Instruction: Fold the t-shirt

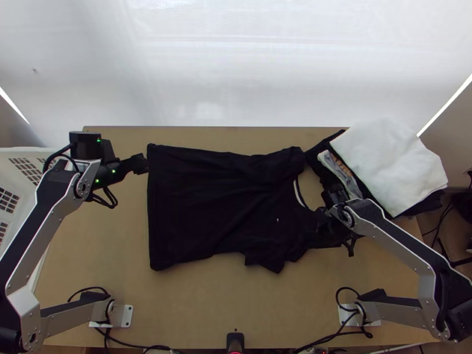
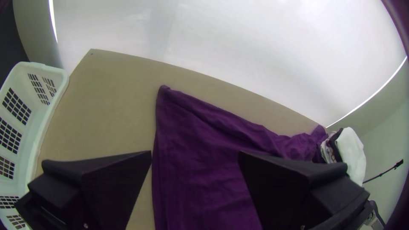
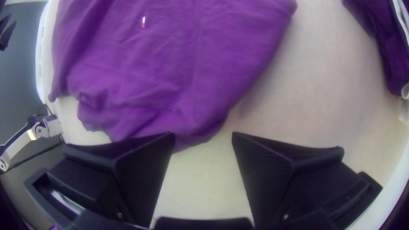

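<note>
A: Widest first, pls?
B: White, smooth backdrop [image 1: 236, 71], behind light wooden rectangular table [image 1: 194, 307], two robot arms at work.
A: And the garment?
B: Dark short-sleeved cloth t-shirt [image 1: 218, 200], spread out mid-tbl w/ wrinkles, unfolded; hem twd L arm, neck twd R arm. Sleeve on near side is rumpled.
A: Next size down?
B: White plastic basket w/ grid holes [image 2: 61, 87], at tbl's L side. Then, far R corner, stack of folded cloths [image 1: 430, 202], dark ones plus a grey printed one, topped by soft white cloth [image 1: 389, 159].
A: Grippers?
B: L gripper, black, flat-fingered [image 1: 140, 164]: by the hem, nr its far corner, fingers [image 2: 115, 187] wide apart, nothing btwn them gripped. R gripper, same build [image 1: 323, 217]: at the shirt's neck end, nr the shoulder, also open; one fingertip overlaps the cloth's edge in R wrist view, contact unclear.
A: Small stuff?
B: Thin white neck strip [image 1: 300, 193] inside collar; tiniest, a white chest mark [image 1: 278, 220].
</note>
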